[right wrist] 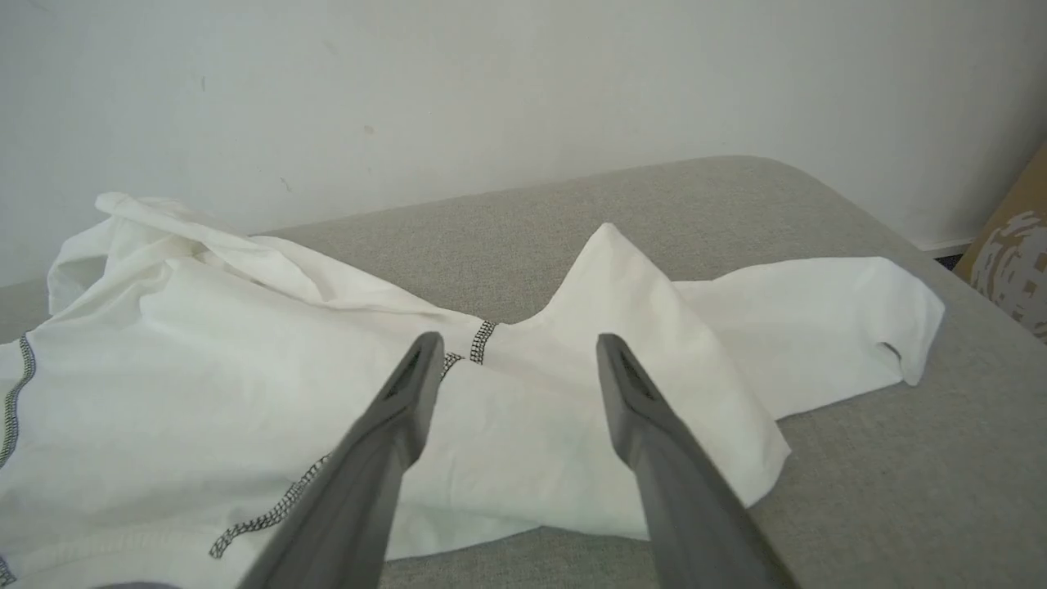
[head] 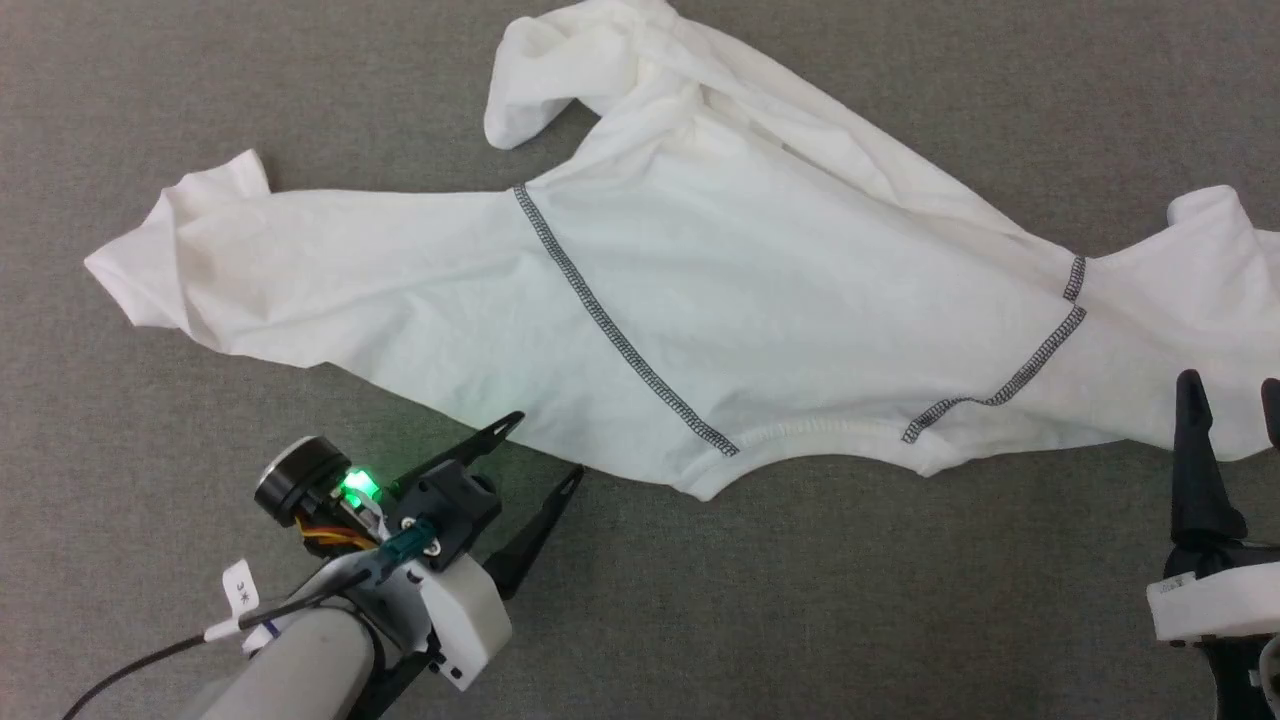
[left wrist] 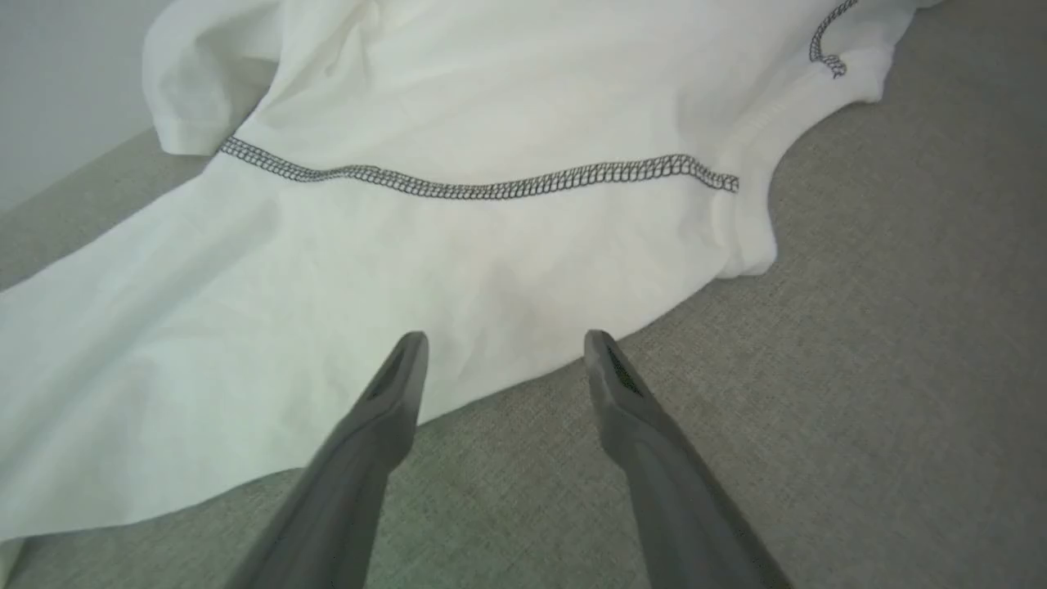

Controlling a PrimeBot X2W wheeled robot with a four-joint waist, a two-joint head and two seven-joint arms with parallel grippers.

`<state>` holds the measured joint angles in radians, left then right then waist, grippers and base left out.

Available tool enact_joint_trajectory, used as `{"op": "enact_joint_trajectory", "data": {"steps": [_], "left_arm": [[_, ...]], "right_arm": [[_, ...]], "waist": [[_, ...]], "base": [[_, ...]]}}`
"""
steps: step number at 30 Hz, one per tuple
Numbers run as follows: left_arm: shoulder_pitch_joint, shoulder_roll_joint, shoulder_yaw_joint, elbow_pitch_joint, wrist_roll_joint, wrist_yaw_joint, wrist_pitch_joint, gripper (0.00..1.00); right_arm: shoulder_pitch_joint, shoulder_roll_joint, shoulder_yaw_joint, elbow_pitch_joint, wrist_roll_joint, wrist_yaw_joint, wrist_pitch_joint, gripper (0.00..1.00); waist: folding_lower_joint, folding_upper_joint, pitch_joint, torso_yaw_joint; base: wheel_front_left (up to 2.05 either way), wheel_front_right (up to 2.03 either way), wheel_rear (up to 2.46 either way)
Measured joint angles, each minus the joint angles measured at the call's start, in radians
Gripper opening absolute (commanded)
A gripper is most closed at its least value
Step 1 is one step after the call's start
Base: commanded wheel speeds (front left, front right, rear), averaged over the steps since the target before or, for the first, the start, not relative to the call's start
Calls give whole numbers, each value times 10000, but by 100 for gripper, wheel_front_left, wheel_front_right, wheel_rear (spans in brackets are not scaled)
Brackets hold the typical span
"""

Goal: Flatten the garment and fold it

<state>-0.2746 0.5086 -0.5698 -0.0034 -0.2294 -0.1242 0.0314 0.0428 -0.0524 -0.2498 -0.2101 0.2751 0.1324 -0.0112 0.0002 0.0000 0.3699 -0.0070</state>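
Observation:
The garment [head: 760, 300], a white T-shirt with dark zigzag shoulder seams, lies spread and wrinkled across the grey surface, its neckline facing me and both sleeves stretched sideways. My left gripper [head: 545, 448] stands open at the shirt's near edge by the left sleeve, nothing between its fingers; in the left wrist view the garment [left wrist: 458, 254] lies just past the open left gripper [left wrist: 505, 339]. My right gripper [head: 1230, 385] is open at the right sleeve's near edge. Through the right wrist view the right gripper [right wrist: 517, 343] hovers over the garment [right wrist: 523, 425], empty.
The grey fabric surface [head: 800, 600] extends on all sides of the shirt. In the right wrist view a white wall [right wrist: 491, 82] rises behind the surface's rounded far edge, and a brown patterned object [right wrist: 1014, 254] sits at the far right.

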Motion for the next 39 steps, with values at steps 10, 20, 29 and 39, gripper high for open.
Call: {"op": "enact_joint_trajectory", "data": {"steps": [10, 20, 29, 39], "left_arm": [[-947, 146, -464, 702, -186, -71, 138, 100], [-1180, -109, -451, 1126, -675, -15, -384, 0], [238, -305, 644, 414, -2324, 669, -1103, 0], [1830, -58, 1302, -487, -3007, 1352, -1457, 0]], "right_arm": [[-154, 2, 104, -63, 86, 0, -104, 100], [-188, 2, 151, -6, 173, 0, -102, 100], [-173, 0, 284, -17, 199, 0, 127, 100], [632, 4, 926, 151, 1239, -8, 2416, 100]], "waist": [[-1, 1, 617, -173], [0, 0, 590, -272], [-2, 0, 201, -115], [-2, 0, -88, 279]], "base": [[0, 0, 0], [0, 0, 0], [0, 0, 0], [0, 0, 0]]}}
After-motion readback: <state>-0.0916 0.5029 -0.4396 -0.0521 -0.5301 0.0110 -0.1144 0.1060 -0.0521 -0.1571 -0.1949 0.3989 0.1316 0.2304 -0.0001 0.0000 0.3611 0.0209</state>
